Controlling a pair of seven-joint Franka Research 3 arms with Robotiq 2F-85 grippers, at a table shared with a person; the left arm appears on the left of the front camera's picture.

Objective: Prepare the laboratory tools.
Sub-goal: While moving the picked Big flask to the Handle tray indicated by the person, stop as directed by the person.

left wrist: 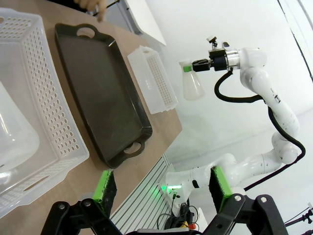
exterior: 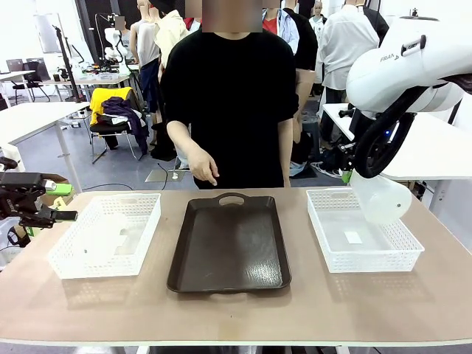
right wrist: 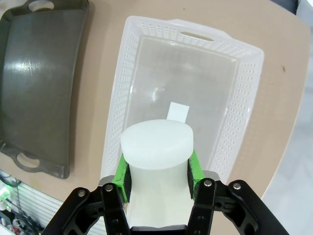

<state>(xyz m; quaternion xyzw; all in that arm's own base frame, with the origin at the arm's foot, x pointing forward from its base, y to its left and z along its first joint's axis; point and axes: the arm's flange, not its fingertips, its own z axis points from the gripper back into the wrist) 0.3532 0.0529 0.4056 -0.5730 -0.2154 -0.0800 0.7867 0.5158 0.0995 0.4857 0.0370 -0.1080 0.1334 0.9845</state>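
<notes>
Front view, right side of frame: find the right gripper [exterior: 352,171] clamped near the neck of a frosted conical flask [exterior: 380,198], holding it tilted in the air above the right basket [exterior: 365,267] — wide end lower right, clear of the mesh. Right wrist view, bottom centre: see both green pads [right wrist: 122,172] pressed on either side of that flask, its round end over the basket floor, where a small white slip [right wrist: 177,112] lies. Left wrist view, bottom edge: find the left gripper [left wrist: 162,191] with jaws spread wide, holding nothing, out beyond the table's edge. Left side of that frame: make out the second flask [left wrist: 12,142] lying inside the left basket [left wrist: 58,122] — faint against the white plastic. Centre of the front view: note the dark tray [exterior: 228,251] between the two baskets and a person's hand [exterior: 203,168] hanging near its far handle.
</notes>
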